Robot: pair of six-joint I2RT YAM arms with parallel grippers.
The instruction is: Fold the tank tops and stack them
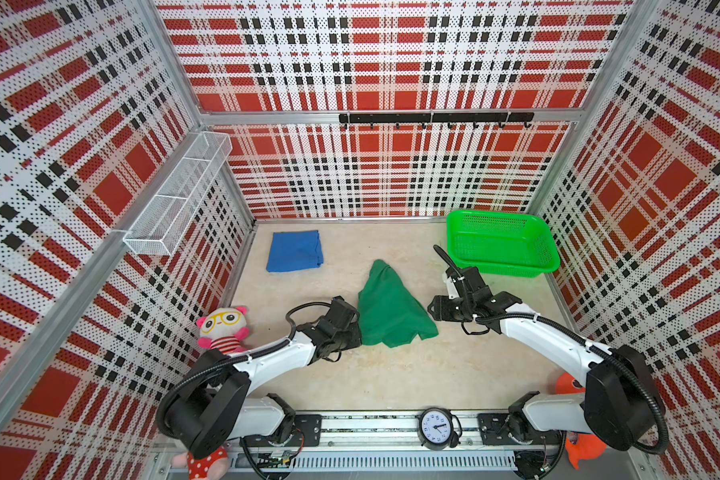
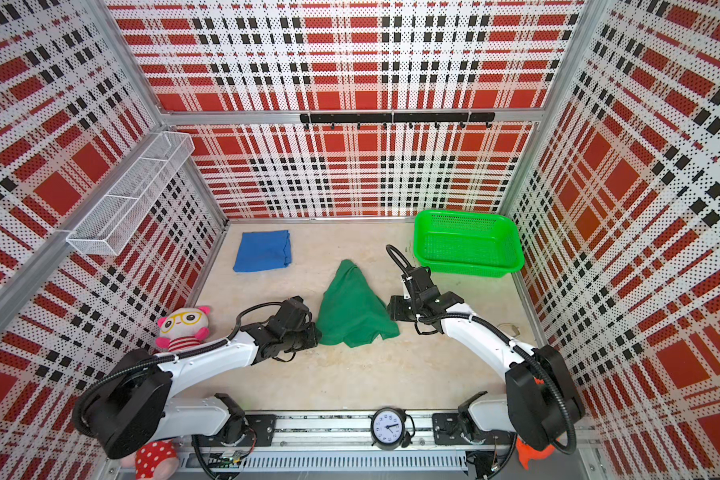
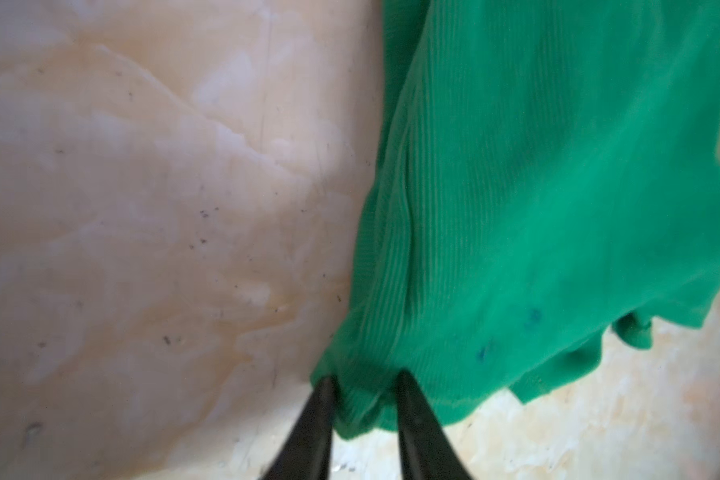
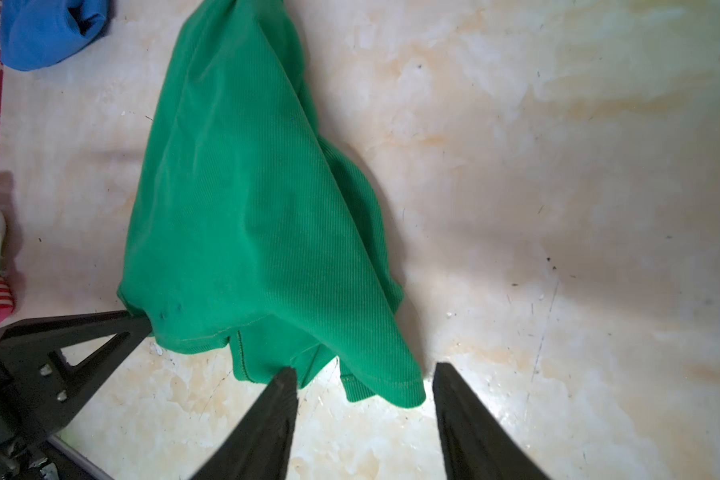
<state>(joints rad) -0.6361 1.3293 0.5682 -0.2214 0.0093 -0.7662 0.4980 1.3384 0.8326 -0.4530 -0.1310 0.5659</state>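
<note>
Robot lab cell, plaid perforated walls (image 1: 391,62), aluminium frame (image 1: 267,118), marble-look tabletop (image 1: 391,374), arm base rail (image 1: 371,428).

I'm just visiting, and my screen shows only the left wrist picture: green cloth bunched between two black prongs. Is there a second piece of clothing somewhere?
Observer: Yes. A blue tank top lies folded at the back left of the table, apart from the green one.
Operator: Is the other arm grabbing the green cloth too?
Observer: No. The right end effector is open, held above the table near a hem corner of the green tank top, with nothing between its two sides.
Operator: Anything else out there besides clothes?
Observer: A bright green basket stands at the back right, beyond the right arm.
</note>
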